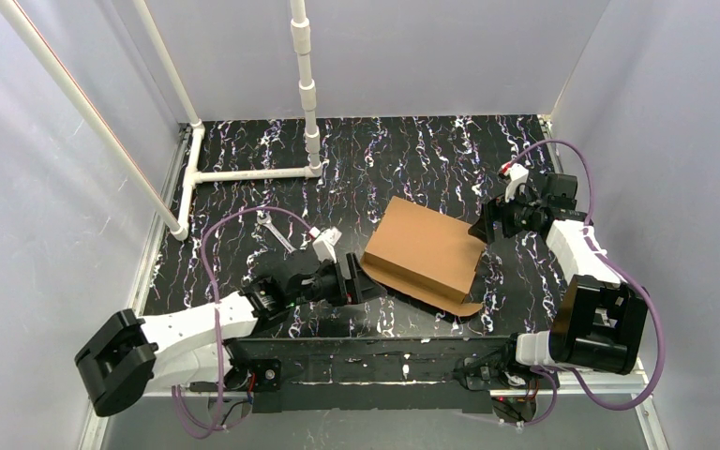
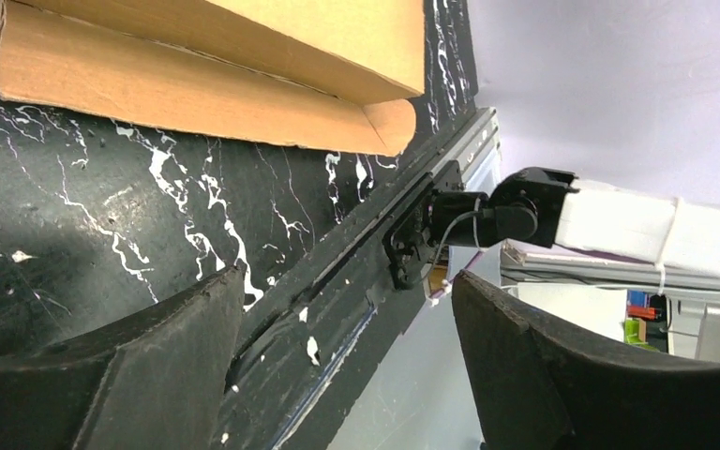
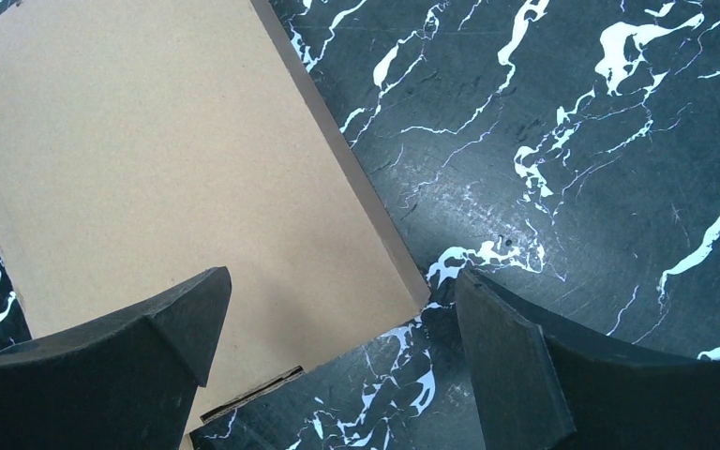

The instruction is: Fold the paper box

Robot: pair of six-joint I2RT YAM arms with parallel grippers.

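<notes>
The paper box point(image 1: 424, 253) is plain brown cardboard, closed into a shallow box, lying mid-table with a rounded flap sticking out flat along its near side point(image 1: 436, 298). My left gripper point(image 1: 367, 281) is open and empty, just left of the box's near-left corner; its wrist view shows the box's side and flap point(image 2: 197, 89) ahead of the fingers point(image 2: 159, 366). My right gripper point(image 1: 481, 230) is open and empty, at the box's right corner; its wrist view shows the lid point(image 3: 164, 187) under the left finger point(image 3: 131, 361), with the corner between the jaws.
A white pipe frame point(image 1: 253, 173) stands at the back left. A small metal tool point(image 1: 277, 232) lies left of the box. The table's near edge rail point(image 2: 384, 253) runs just beyond the left gripper. Grey curtain walls enclose the table.
</notes>
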